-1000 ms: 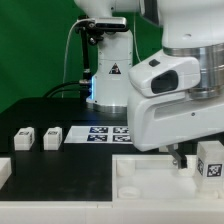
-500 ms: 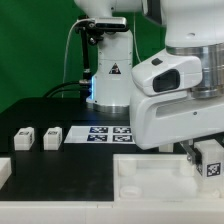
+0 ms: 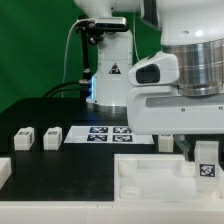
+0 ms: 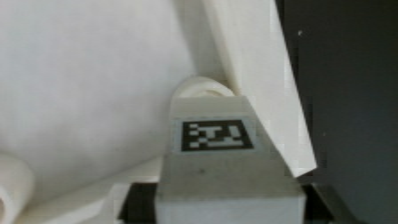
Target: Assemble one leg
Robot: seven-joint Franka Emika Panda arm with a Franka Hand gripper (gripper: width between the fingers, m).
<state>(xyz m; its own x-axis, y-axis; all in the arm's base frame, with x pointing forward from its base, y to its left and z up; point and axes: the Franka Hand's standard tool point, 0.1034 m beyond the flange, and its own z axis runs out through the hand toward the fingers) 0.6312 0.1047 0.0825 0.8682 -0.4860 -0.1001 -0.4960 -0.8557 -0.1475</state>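
My gripper [image 3: 203, 158] is shut on a leg [image 3: 205, 163], a small white block with a black-and-white tag, and holds it upright over the right part of the large white tray-like piece [image 3: 150, 172]. In the wrist view the leg [image 4: 217, 150] fills the middle between my two dark fingers [image 4: 146, 200], its far end against the tray's raised rim [image 4: 249, 70]. Three more legs [image 3: 52, 136] stand in a row on the black table, two at the exterior view's left and one just right of the marker board.
The marker board [image 3: 105, 132] lies on the table behind the tray. The arm's base [image 3: 108, 70] stands at the back. A white part [image 3: 4, 172] lies at the exterior view's left edge. A green backdrop is behind.
My gripper has turned with the leg in it, keeping it at about the same height over the tray.
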